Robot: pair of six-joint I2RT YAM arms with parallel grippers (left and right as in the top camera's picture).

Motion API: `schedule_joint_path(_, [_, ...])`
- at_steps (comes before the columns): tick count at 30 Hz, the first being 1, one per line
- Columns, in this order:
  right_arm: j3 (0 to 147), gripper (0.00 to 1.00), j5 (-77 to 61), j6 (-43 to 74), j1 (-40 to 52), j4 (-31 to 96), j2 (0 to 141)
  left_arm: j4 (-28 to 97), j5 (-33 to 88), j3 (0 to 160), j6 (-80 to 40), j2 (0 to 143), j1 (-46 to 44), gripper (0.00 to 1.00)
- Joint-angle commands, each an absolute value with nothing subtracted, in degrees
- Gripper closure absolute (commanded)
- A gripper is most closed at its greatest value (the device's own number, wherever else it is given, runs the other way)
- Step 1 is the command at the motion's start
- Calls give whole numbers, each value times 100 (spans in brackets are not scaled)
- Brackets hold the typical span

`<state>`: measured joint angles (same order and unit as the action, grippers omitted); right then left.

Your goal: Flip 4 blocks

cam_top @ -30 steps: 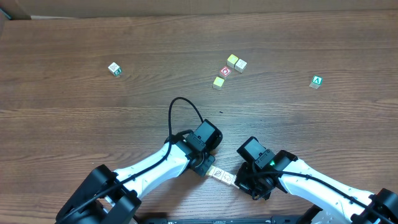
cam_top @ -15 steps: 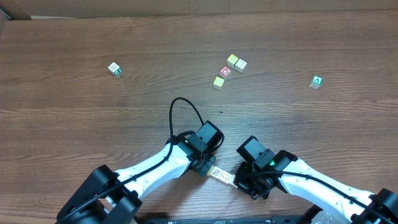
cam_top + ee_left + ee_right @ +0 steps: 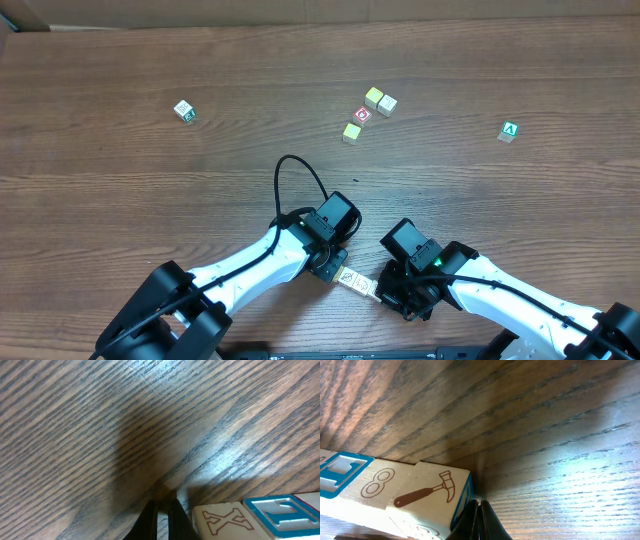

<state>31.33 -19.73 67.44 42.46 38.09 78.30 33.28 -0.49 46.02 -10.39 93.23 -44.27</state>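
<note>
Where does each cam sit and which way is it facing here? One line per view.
Overhead: fixed above the table, looking straight down; left gripper and right gripper reach in from the bottom edge.
Left wrist: low over the wood, looking along its shut fingers past the row of blocks.
Right wrist: likewise, shut fingers at the row's hammer end.
Shared: all three see that row.
</note>
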Motion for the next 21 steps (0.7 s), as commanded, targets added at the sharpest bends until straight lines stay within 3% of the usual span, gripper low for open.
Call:
schedule_joint_path(1, [3227,96,-2069,6667,4281,3747,7856,3446,154,4410,-1098,9627,-4466,96])
schedule_joint_path(21, [3227,96,-2161,6606,4447,3645,7856,3315,93,4412,-1205,9627,-4460,96])
